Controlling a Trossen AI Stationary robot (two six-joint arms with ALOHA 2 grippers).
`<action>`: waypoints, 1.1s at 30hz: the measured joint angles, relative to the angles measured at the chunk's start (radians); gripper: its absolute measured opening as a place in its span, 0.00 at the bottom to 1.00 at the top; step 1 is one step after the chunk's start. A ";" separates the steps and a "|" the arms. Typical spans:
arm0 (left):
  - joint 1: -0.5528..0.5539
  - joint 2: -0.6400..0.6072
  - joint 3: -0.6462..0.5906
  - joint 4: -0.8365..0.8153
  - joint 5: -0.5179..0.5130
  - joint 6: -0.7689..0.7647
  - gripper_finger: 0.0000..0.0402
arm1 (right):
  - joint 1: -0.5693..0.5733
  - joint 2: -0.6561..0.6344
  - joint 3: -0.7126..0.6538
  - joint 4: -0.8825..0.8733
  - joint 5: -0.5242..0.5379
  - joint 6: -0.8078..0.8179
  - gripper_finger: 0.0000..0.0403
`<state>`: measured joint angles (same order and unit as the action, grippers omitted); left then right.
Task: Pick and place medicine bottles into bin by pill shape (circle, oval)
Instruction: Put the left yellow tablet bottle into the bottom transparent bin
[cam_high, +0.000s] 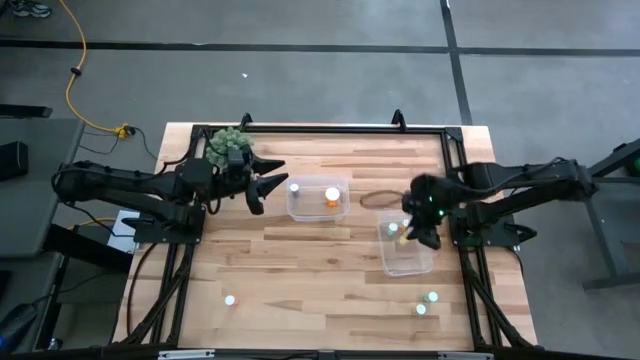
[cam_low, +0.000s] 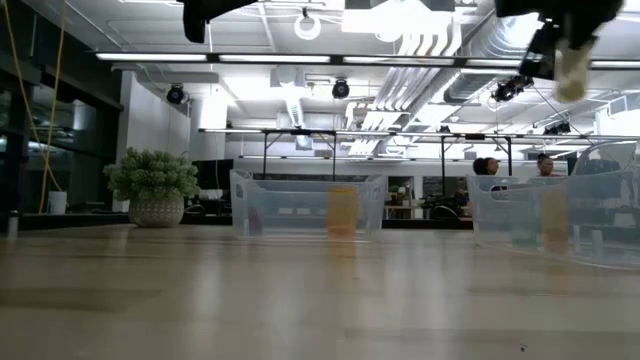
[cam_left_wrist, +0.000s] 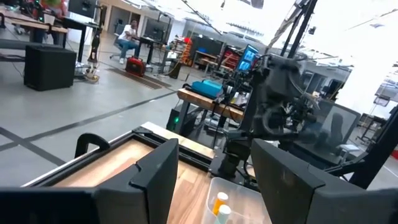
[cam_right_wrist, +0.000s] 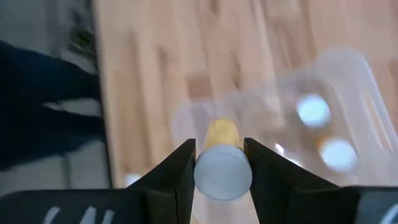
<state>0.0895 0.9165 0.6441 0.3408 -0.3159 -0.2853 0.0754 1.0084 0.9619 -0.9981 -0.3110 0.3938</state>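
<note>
My right gripper (cam_high: 420, 228) hangs over the clear bin (cam_high: 407, 262) at the table's right, shut on an orange medicine bottle with a white cap (cam_right_wrist: 222, 173). That bin holds an orange bottle (cam_high: 393, 229). My left gripper (cam_high: 262, 186) stands open and level, with nothing between its fingers, just left of the far clear bin (cam_high: 318, 212). The far bin holds an orange bottle (cam_high: 332, 196) and a white-capped one (cam_high: 297, 187). Loose bottles stand on the table at the near left (cam_high: 230, 299) and near right (cam_high: 432, 296), (cam_high: 421, 309). My right gripper pinches the bottle between its two fingers at the white cap end (cam_right_wrist: 205, 180). The fingers slant downward, and the orange body (cam_right_wrist: 221, 134) points away past the fingertips. In the low view the bottle (cam_low: 572, 70) is lifted well clear of the table and bins.
A green potted plant (cam_high: 228, 143) stands at the far left corner, close behind my left gripper. A black frame runs along the table's far edge (cam_high: 330, 127) and sides. Mostly open wood (cam_high: 320, 285) lies between the bins and the near edge.
</note>
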 joint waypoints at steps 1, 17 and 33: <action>0.000 0.000 0.000 0.000 -0.001 0.003 0.48 | 0.027 0.000 0.000 -0.029 0.039 0.011 0.28; 0.000 0.001 0.000 0.000 -0.008 0.034 0.48 | 0.300 0.152 -0.034 -0.063 0.412 0.219 0.28; 0.000 0.001 0.000 0.001 -0.009 0.061 0.48 | 0.305 0.438 -0.047 0.041 0.452 0.169 0.28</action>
<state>0.0898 0.9178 0.6441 0.3417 -0.3248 -0.2245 0.3804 1.4465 0.9146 -0.9573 0.1406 0.5623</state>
